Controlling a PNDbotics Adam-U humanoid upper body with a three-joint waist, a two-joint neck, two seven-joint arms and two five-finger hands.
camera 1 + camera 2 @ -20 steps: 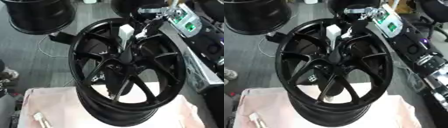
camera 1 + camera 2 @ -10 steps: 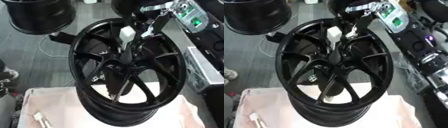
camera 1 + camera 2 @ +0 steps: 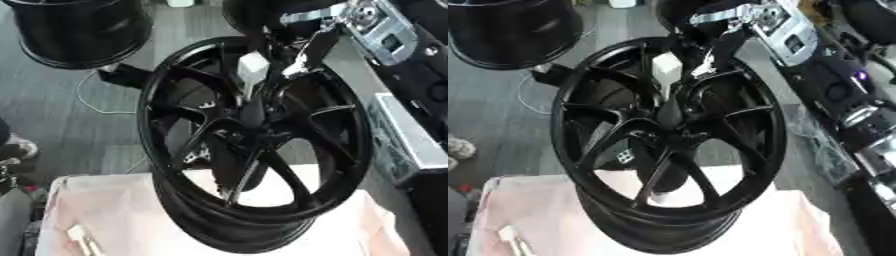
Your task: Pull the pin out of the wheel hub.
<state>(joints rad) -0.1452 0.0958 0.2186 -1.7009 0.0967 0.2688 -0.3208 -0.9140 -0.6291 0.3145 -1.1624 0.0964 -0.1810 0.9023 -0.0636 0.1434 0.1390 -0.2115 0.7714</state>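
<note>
**Right hand at the wheel's upper spokes**

The black wheel hub [image 3: 254, 145] stood on its rim, tilted, on a worktop under a pale pink cloth [image 3: 114, 210], spokes facing the camera. A second black wheel [image 3: 74, 30] sat on the grey floor at far left, well apart. The robot's right arm came in from the upper right, silver joints showing, and its right hand [image 3: 293, 55] was down among the upper spokes, dark fingers [image 3: 710, 47] against dark metal. Could not tell whether the fingers were apart or closed on anything. A small white block [image 3: 253, 67] sat just beside the hand, over the upper spokes, above the centre boss. Could not tell if that was the pin. The left hand showed in neither view.
</note>
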